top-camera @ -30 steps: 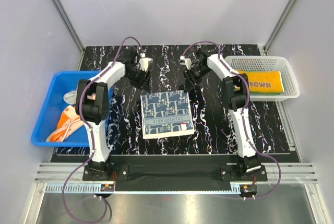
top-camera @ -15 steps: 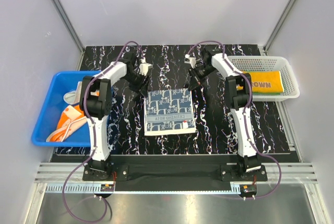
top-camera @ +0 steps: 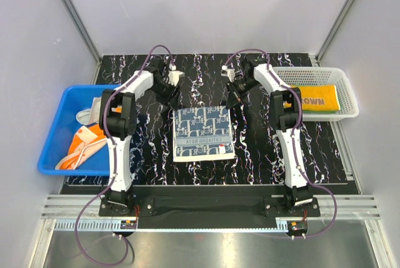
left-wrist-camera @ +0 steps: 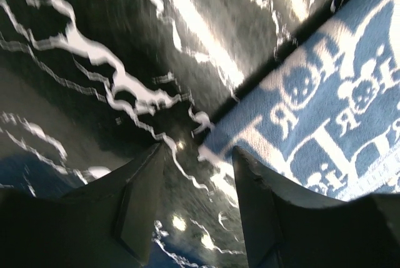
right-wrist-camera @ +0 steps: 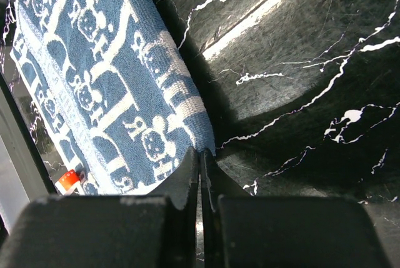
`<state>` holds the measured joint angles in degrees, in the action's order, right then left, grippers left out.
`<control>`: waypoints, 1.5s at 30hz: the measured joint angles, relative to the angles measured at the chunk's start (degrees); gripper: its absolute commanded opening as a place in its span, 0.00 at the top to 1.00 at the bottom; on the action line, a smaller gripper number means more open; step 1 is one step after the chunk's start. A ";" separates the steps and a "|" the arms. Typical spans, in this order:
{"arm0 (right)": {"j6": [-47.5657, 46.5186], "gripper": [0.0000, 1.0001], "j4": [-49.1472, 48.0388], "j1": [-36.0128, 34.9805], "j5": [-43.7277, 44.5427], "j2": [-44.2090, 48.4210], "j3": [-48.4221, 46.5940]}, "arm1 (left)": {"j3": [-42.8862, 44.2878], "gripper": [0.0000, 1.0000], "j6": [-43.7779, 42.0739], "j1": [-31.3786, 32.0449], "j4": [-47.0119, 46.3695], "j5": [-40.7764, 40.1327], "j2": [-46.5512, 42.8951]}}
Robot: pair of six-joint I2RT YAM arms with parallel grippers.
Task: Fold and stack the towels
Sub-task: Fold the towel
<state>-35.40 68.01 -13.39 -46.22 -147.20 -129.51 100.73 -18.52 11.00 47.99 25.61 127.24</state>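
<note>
Towels partly done: orange towel (top-camera: 315,99) folded in right basket (top-camera: 347,80), navy towel (top-camera: 204,133) seemingly mid-fold, other towels (top-camera: 84,146) wait in left bin (top-camera: 53,134); left gripper (left-wrist-camera: 200,152) open, right gripper (right-wrist-camera: 200,155) closed.

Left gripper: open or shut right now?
Open. On the left gripper the dark fingers stand apart with a clear gap. The corner of the navy-and-white patterned towel lies by that gap, not clamped.

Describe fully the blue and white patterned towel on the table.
The patterned towel looks like terry cloth, navy with white figures and lettering, with a red tag at its near right corner. It lies flat on the black marbled table, its far edge rounded like a fold. The right gripper, shut, meets its far right corner; the open left gripper straddles the far left corner.
</note>
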 measured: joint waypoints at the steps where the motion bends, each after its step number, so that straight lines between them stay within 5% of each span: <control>1: 0.00 1.00 0.02 0.00 0.00 0.00 0.00 | 0.90 0.48 -0.22 0.00 0.11 0.24 0.63; 6: -0.13 1.00 0.04 0.00 -0.04 0.00 -0.02 | 1.60 0.57 -1.05 0.15 0.42 0.94 1.27; 15: -0.17 1.00 0.04 0.00 -0.04 0.00 -0.37 | 1.60 0.55 -2.51 1.01 2.73 2.23 1.31; 19: -0.15 1.00 0.02 0.00 -0.02 0.00 -0.44 | 2.03 0.70 -2.95 1.22 4.68 2.47 1.70; 23: -0.11 1.00 -0.04 0.00 -0.02 0.00 -0.44 | 2.27 1.00 -3.06 1.33 5.75 2.29 2.14; 29: 1.22 1.00 -3.30 0.00 1.84 0.50 0.20 | 5.07 1.00 -2.16 1.62 7.26 0.92 2.21; 36: 4.02 1.00 -17.20 0.00 6.88 13.07 16.41 | 5.14 1.00 -0.15 2.91 4.74 -2.38 -2.40; 45: 5.73 1.00 -37.24 -0.42 9.77 33.22 39.52 | -7.32 1.00 1.60 5.46 -0.02 -4.96 -14.64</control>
<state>-29.67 30.76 -13.80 -36.45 -113.97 -90.00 93.41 -16.93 16.47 47.97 20.64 112.60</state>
